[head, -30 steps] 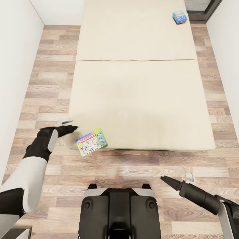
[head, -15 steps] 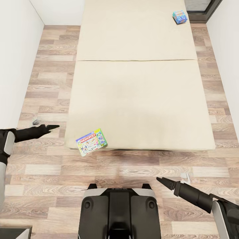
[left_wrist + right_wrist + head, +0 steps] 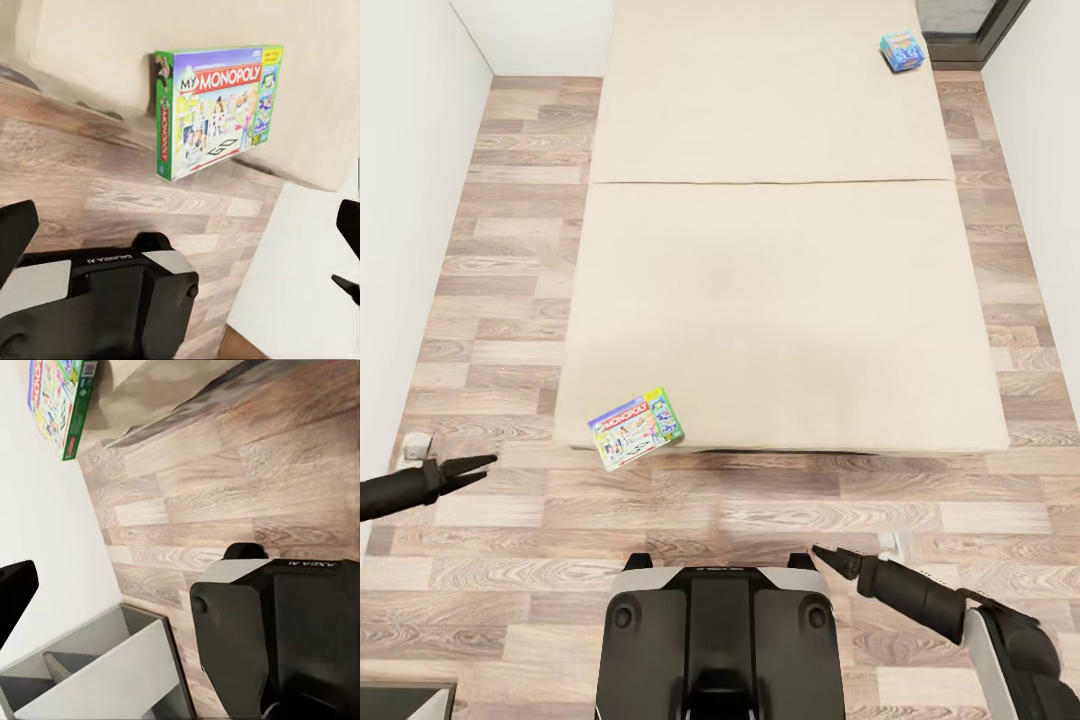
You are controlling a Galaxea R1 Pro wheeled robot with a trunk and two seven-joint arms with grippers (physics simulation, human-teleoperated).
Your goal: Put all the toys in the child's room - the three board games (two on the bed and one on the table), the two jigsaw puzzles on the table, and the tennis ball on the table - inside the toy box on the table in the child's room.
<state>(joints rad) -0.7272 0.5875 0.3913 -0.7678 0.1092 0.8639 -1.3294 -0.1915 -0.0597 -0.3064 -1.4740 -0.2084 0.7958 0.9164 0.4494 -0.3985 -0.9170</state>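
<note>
Head view, cream two-section bed (image 3: 780, 250) lying on wood-plank floor (image 3: 510, 200), glossy Monopoly box (image 3: 635, 428) overhanging its near corner, blue box (image 3: 901, 50) sitting far corner, left gripper (image 3: 478, 465) wide open, right gripper (image 3: 826, 558) wide open, both hovering empty.

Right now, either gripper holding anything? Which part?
Nothing held. The left gripper and right gripper hover over the floor, clear of the Monopoly box lying at the bed corner.

Bed (image 3: 780, 300): cream mattress, two sections, plain. Green-edged board game (image 3: 635, 428) lies flat on the near left corner, slightly skewed, overhanging the edge. Blue board game (image 3: 901, 50) sits at the far right corner, well apart.
</note>
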